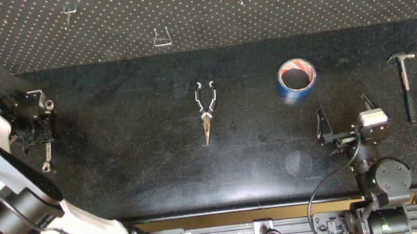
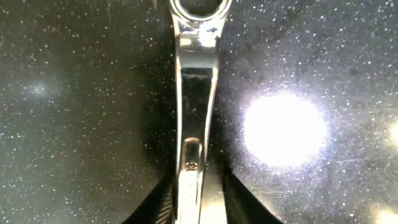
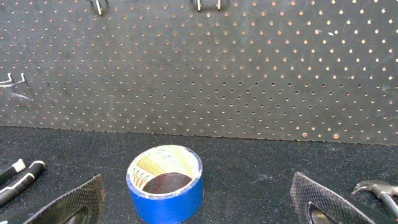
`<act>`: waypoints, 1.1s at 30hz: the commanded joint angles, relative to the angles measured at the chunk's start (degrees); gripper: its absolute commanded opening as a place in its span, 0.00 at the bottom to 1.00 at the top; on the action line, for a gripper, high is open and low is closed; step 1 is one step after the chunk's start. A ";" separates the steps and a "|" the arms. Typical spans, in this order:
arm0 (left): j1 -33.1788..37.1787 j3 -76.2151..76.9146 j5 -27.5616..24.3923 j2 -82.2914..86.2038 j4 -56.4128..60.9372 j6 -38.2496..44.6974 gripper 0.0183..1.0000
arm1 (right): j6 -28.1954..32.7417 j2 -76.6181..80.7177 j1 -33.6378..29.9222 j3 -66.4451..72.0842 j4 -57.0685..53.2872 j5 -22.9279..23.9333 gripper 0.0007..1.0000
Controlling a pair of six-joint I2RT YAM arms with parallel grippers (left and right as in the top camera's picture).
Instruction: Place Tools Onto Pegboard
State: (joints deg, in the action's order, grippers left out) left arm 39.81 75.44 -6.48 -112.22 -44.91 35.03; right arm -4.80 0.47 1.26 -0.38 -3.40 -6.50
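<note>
- Jaws of the left gripper are closing on both sides of the wrench, low on its shaft, with a gap still showing. The wrench lies flat on the desk near its left edge, ring end pointing away from the gripper.
- Jaws of the right gripper stand wide apart and hold nothing. It hangs toward the desk's front edge, facing the roll of blue tape.
- Step in hand, as I judge it: taking up the wrench, the first tool to go to the pegboard.
- The next move calls for a straight lift clear of the desk. The wrench then goes to the back edge, where its ring must be threaded over a hook.
- Pliers lie at mid-desk and the hammer near the right edge, with the tape between them.
- The hooks are the only holders, and none carries a tool yet: all four things lie on the desk.
</note>
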 commanded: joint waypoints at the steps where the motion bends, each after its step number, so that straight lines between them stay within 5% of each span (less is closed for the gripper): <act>1: -0.04 0.44 0.24 -1.73 -0.42 -0.33 0.01 | 0.79 -0.37 0.39 0.15 -0.28 0.09 0.97; 6: -1.99 0.44 2.49 7.48 -3.56 -1.88 0.01 | 0.79 -0.37 0.39 0.15 -0.28 0.09 0.97; 8: -2.01 0.37 6.62 17.18 -5.11 -11.72 0.01 | 0.79 -0.37 0.39 0.15 -0.28 0.09 0.98; 10: -2.89 -6.56 9.57 27.26 2.75 -13.55 0.01 | 0.79 -0.37 0.39 0.15 -0.28 0.07 0.98; 11: -4.04 -18.99 10.97 36.68 17.57 -13.79 0.01 | 0.76 -0.37 0.39 0.15 -0.28 0.07 0.98; 13: -9.86 -30.10 11.85 46.34 29.40 -14.60 0.01 | 0.79 -0.37 0.39 0.15 -0.28 0.07 0.98; 14: -16.04 -31.52 15.13 49.20 28.87 -18.38 0.01 | 0.79 -0.37 0.39 0.15 -0.28 0.07 0.98; 15: -26.75 -31.52 23.67 50.47 28.24 -24.65 0.01 | 0.79 -0.37 0.39 0.15 -0.28 0.07 0.98; 16: -32.61 -31.52 24.70 50.49 28.24 -27.04 0.01 | 0.79 -0.37 0.39 0.15 -0.28 0.07 0.98; 19: -35.01 -29.57 18.99 50.49 29.33 -30.32 0.01 | 0.79 -0.37 0.39 0.15 -0.28 0.07 0.98; 33: -35.71 -23.23 16.55 40.37 36.85 -30.32 0.01 | 0.79 -0.37 0.39 0.15 -0.28 0.09 0.98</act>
State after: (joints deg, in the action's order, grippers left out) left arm 4.27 50.02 10.26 -70.78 -8.95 5.69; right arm -4.80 0.47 1.26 -0.43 -3.46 -6.50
